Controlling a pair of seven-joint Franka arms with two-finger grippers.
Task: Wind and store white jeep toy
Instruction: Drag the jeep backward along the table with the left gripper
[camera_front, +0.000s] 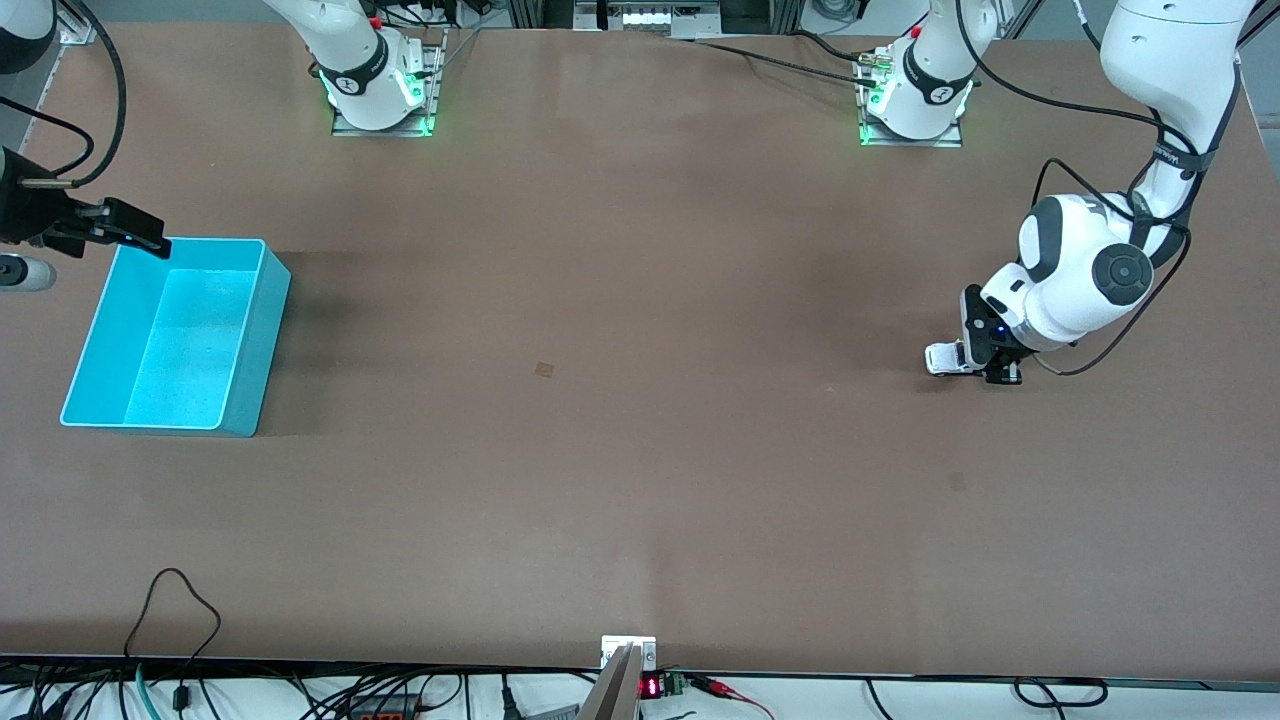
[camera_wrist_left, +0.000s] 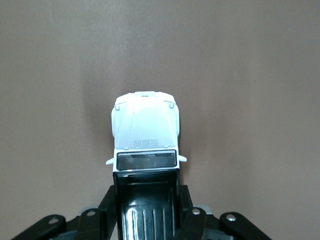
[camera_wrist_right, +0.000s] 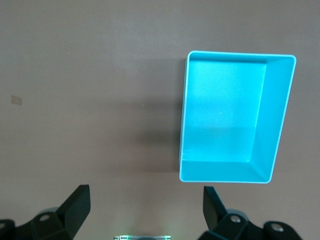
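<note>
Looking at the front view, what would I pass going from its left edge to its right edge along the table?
Right gripper, open, at the cyan bin's corner → cyan bin → white jeep toy → left gripper, shut on the jeep.

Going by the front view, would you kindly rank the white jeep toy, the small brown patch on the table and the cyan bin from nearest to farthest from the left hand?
1. The white jeep toy: clamped in the shut left hand, at the left arm's end of the table.
2. The small brown patch: mid-table.
3. The cyan bin: at the right arm's end, beside the open right hand.
</note>
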